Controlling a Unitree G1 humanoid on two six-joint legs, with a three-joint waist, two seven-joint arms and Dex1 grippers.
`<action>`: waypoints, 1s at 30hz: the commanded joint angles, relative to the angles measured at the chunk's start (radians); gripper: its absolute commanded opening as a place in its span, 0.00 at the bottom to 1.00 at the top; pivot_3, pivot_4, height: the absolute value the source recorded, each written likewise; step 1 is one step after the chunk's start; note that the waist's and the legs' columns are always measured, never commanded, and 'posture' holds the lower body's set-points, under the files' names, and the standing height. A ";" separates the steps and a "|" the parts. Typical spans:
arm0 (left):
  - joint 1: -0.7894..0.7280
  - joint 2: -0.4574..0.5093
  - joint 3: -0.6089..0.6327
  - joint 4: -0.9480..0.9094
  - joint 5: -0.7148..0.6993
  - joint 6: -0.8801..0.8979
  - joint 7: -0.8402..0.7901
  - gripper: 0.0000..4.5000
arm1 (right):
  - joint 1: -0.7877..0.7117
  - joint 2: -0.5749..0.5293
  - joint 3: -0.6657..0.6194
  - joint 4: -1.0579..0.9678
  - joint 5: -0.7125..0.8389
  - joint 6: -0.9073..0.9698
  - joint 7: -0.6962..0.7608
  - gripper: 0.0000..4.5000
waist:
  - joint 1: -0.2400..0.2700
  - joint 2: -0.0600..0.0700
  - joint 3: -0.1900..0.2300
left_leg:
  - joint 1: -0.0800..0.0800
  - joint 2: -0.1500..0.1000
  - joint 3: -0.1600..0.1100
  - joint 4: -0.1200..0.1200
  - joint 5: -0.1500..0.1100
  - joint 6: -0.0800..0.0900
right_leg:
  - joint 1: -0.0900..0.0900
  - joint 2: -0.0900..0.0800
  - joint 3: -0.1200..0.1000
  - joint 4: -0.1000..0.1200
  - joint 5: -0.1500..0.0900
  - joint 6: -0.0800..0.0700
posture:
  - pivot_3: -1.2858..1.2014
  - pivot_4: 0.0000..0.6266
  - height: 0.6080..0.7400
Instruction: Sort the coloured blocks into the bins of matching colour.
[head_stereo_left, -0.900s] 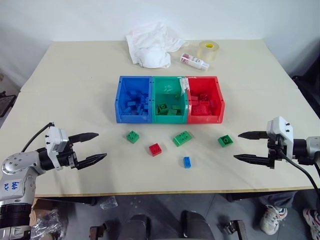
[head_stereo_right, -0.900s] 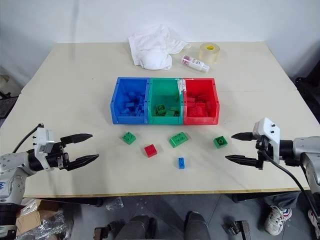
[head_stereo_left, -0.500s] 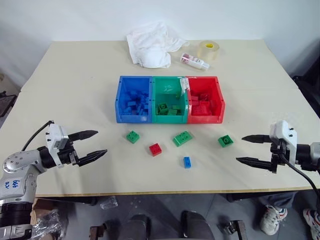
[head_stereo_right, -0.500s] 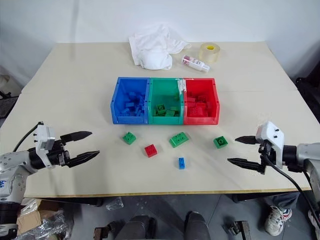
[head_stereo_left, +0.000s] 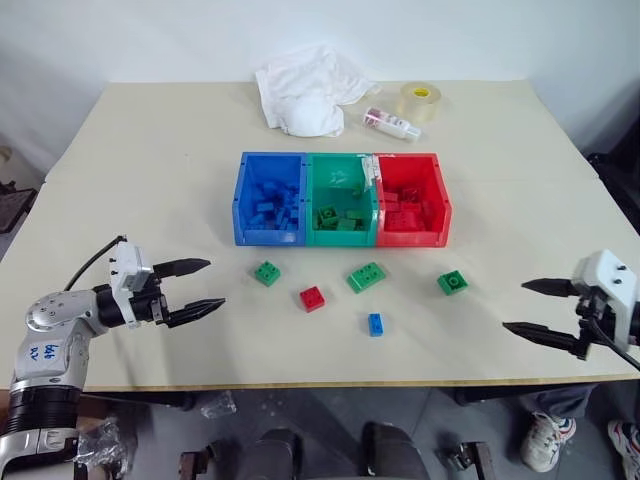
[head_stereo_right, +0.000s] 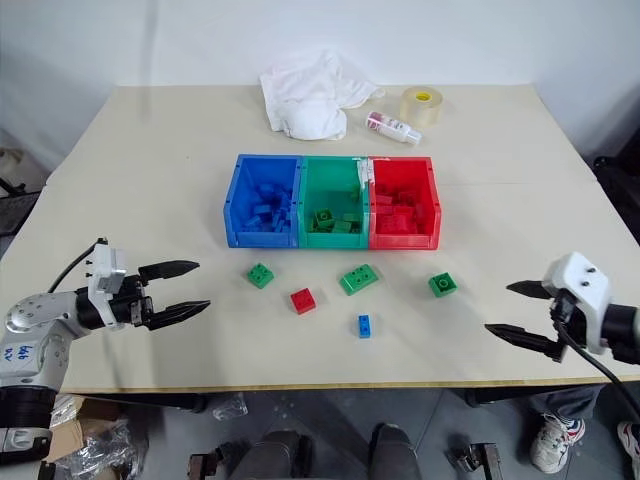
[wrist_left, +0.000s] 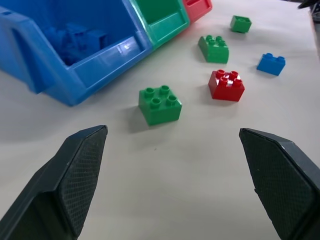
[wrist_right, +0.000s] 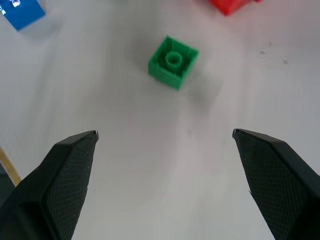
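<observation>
Lying loose on the counter (head_stereo_left: 150, 170) between the bins (head_stereo_left: 341, 199) and its near edge are five blocks (head_stereo_left: 368, 276): three green, one red, one blue. More blocks fill the bins at mid-counter. Left end effector (head_stereo_left: 198, 286) hovers near the near-left corner, right end effector (head_stereo_left: 534, 308) near the near-right corner; both spread wide, holding nothing.

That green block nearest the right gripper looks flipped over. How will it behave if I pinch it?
The green block lies hollow side up, so its flat side walls probably give the right gripper a firm hold. It looks like rigid plastic, likely light. On the smooth table it may slide if nudged, but shouldn't roll.
</observation>
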 joint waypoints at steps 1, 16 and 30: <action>-0.007 -0.006 0.003 -0.019 -0.003 -0.015 -0.008 1.00 | -0.110 0.021 0.089 0.053 -0.017 -0.008 0.000 1.00 | -0.003 0.000 0.000 | 0.000 0.000 0.000 0.000 0.000 0.000 | 0.000 0.000 0.000 0.000 0.000 0.000 | 0.52 0.24 1.00; 0.066 -0.033 0.028 -0.117 -0.022 -0.014 0.041 1.00 | -0.443 0.205 0.351 0.435 -0.153 -0.157 0.057 0.87 | -0.017 0.000 0.000 | 0.000 -0.001 -0.001 0.000 0.000 0.000 | 0.000 0.000 -0.001 0.000 0.000 0.000 | 0.52 0.24 1.00; 0.081 -0.051 0.039 -0.124 -0.019 -0.025 0.074 1.00 | -0.511 0.225 0.275 0.155 -0.068 -0.027 -0.047 0.46 | -0.016 0.001 0.000 | 0.000 0.000 -0.001 0.000 0.000 0.000 | -0.001 0.000 -0.001 0.001 0.000 0.000 | 0.52 0.24 1.00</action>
